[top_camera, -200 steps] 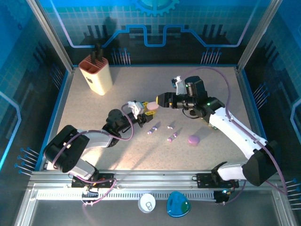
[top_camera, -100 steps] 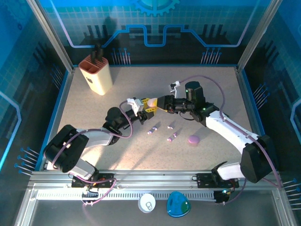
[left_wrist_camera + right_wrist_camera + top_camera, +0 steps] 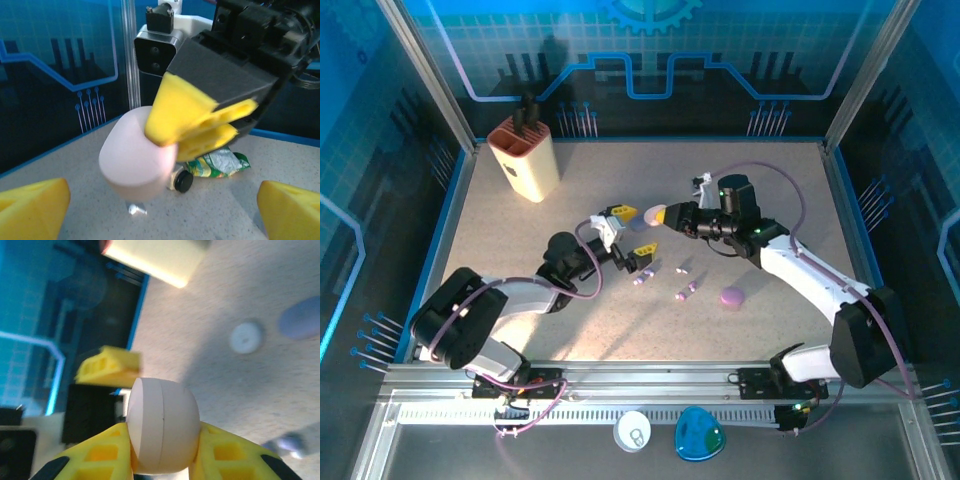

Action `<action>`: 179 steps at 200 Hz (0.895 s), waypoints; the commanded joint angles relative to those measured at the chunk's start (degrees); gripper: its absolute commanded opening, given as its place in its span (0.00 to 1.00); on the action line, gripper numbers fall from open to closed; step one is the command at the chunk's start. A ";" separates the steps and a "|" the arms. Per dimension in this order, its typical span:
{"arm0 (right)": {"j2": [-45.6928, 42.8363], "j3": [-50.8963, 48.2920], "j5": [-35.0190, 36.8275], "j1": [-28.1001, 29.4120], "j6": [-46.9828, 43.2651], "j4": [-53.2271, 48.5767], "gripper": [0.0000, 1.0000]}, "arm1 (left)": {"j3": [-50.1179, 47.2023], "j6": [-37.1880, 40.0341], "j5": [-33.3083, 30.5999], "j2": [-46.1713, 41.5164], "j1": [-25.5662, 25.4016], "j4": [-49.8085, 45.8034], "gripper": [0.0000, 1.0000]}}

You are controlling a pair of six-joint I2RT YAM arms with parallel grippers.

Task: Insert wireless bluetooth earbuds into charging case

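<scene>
Now our right gripper (image 3: pixel 661 213) clamps the pale case (image 3: pixel 162 425), our left gripper (image 3: pixel 633 231) spread wide beside it. Next we likely must open it for the earbuds (image 3: pixel 686 291)

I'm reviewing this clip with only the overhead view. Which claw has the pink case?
Observer: The right claw. Its wrist camera shows both yellow fingers pressed against the pink case.
Operator: Is the case open?
Observer: No, that view shows its seam closed.
Operator: And the left claw?
Observer: The left claw is open. Its wrist camera shows its fingers spread wide, clear of the case.
</scene>
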 commanded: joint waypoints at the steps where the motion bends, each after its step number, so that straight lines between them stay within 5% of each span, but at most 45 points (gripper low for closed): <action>1: 2.70 -1.54 6.24 -2.65 -2.67 -1.53 0.21 | -2.05 1.22 -1.61 -3.66 0.71 -2.04 0.99; 122: 29.94 5.95 5.46 -6.52 -1.40 4.50 0.22 | 1.88 6.08 -7.92 -13.28 3.44 -33.89 0.99; 179: 25.46 6.52 7.46 -6.78 -7.42 -1.33 0.53 | 9.89 8.22 -10.76 -11.97 3.49 -52.01 0.99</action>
